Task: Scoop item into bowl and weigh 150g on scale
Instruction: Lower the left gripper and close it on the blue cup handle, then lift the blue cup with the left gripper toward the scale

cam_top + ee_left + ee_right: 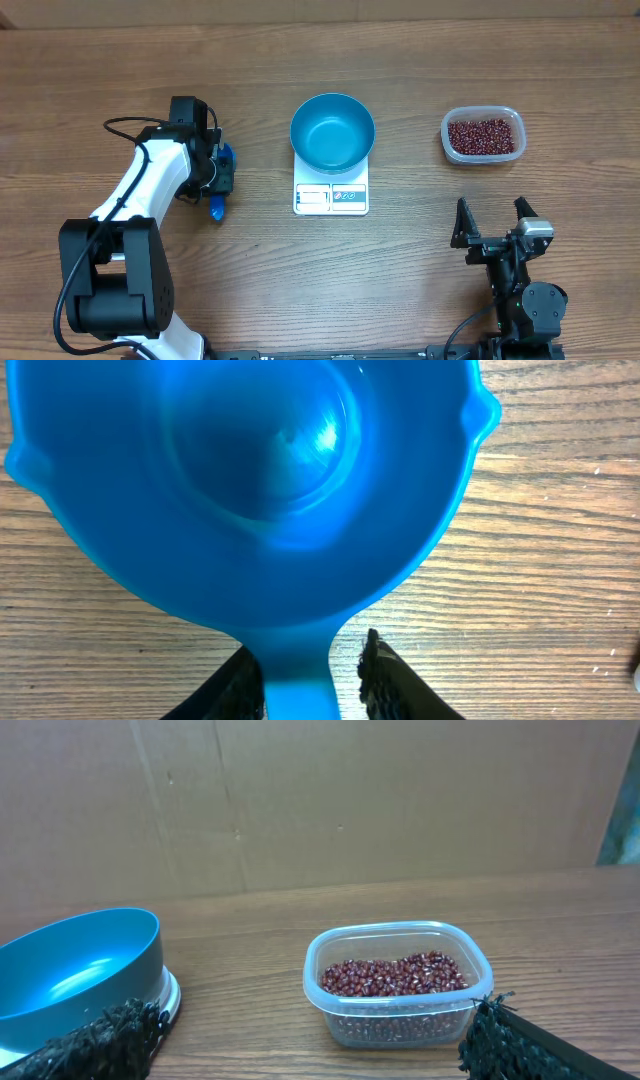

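The blue bowl [332, 130] stands empty on the white scale [331, 197] at mid-table. Dark red-brown beans [483, 134] fill a clear tub [447, 131] at the right. A small blue scoop [217, 208] lies at the left under my left gripper [219, 180]. In the left wrist view the scoop [260, 480] fills the frame. Its handle [297, 685] runs between the fingers of my left gripper [310, 645]: the left finger touches it, the right finger stands a little off. My right gripper [492, 222] is open near the front edge. It [310, 1030] faces the beans [395, 975] and holds nothing.
The right wrist view shows the bowl [80, 970] on the scale [172, 997] to the left of the tub [312, 982], with a cardboard wall behind the table. Bare wooden tabletop surrounds the scale and lies between the two arms.
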Available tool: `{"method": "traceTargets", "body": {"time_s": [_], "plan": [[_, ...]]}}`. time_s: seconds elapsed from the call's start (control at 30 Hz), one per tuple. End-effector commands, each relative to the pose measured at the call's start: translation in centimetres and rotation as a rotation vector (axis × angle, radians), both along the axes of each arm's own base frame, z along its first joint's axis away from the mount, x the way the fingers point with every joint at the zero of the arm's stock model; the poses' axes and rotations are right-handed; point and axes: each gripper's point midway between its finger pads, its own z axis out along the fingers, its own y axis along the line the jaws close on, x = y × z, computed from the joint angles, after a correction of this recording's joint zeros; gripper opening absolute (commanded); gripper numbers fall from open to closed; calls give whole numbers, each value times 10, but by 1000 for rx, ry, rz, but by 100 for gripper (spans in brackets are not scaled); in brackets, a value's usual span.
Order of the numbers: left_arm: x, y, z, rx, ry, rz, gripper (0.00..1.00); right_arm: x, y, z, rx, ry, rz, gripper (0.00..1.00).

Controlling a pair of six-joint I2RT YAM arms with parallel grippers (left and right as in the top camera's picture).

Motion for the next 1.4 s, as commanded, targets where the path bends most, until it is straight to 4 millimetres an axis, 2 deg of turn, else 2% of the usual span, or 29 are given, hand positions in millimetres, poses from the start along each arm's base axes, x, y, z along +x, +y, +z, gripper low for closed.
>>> {"method": "traceTargets", "body": {"time_s": [0.0,0.4,0.57,0.67,1.0,1.17,1.37], "plan": [[-3,3,-4,7,16,6,33,0,-1,-1,-1,-5,-2,100],[-3,3,-4,6,16,6,22,0,-1,-1,-1,-6,-3,100],[-3,3,-4,6,16,6,14,0,-1,-1,-1,-5,-2,100],[-3,3,-4,3,16,9,5,0,-1,-1,-1,-5,-3,100],[-1,2,0,2,10,9,4,0,-1,-1,-1,-5,-2,100],[10,2,24,2,-33,9,4,0,-1,-1,-1,-5,-2,100],[25,2,83,0,-114,15,4,0,-1,-1,-1,-5,-2,100]]}}
